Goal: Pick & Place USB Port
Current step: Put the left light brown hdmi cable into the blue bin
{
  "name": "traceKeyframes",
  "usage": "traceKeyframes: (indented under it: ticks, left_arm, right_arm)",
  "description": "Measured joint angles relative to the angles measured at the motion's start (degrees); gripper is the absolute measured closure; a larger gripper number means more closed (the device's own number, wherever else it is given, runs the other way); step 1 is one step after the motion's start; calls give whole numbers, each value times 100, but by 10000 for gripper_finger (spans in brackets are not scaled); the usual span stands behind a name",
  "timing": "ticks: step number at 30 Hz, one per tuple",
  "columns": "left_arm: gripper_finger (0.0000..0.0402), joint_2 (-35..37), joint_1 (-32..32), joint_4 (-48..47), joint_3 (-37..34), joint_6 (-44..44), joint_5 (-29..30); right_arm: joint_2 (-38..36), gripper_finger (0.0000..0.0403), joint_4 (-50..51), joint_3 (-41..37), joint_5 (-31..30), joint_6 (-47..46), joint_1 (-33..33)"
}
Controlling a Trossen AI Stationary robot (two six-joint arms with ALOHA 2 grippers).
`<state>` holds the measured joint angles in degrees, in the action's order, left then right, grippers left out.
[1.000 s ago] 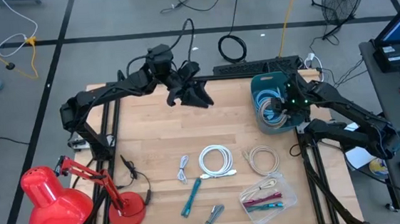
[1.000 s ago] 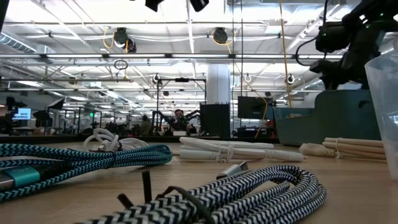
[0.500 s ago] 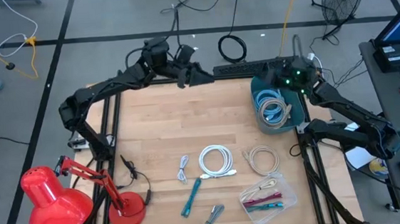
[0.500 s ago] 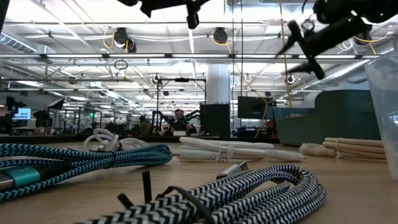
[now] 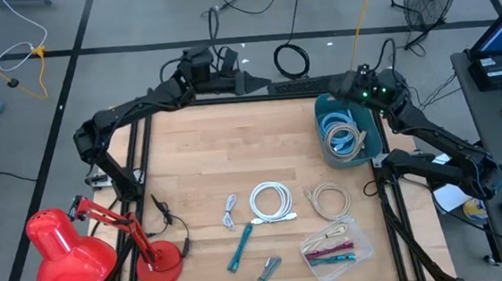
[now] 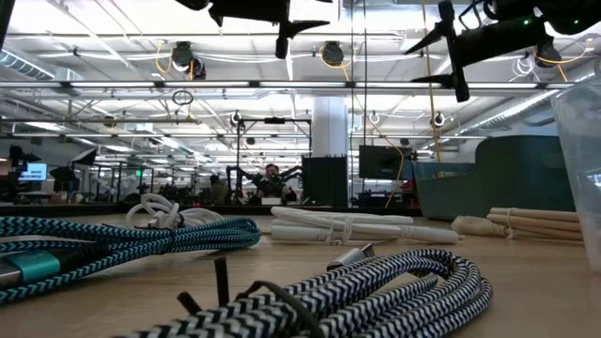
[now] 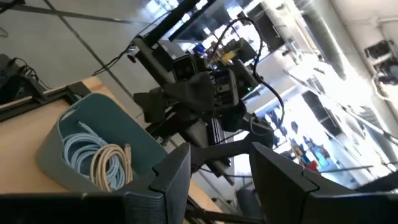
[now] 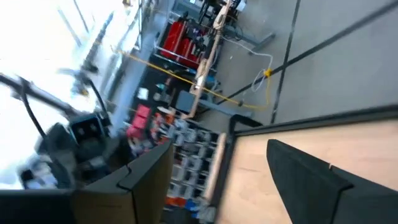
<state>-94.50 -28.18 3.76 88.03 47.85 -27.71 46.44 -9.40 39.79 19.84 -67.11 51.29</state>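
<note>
Teal bin, no legible writing

You won't find any readable text, label, brand, number or sign in these frames. Screens in the room behind the table are lit but too small to make out.
</note>
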Motion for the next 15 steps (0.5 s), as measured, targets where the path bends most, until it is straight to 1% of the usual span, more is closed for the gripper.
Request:
traceKeyframes:
  ticks: [3,8,12,15]
  left_arm:
    - [234,0,121,1,0,5,215]
    - [234,0,345,-110,0,89,677]
    - [234,0,478,-111,0,36,723]
    - [234,0,528,-156,0,33,720]
  right_arm:
    - [-1,151,-160,0,151,-584,1]
    - [-2,151,-1048,0,560,-697,0]
    - [9,151,-1885,2,655,-828,-2]
    - [20,151,-2216,7,979,-710,0]
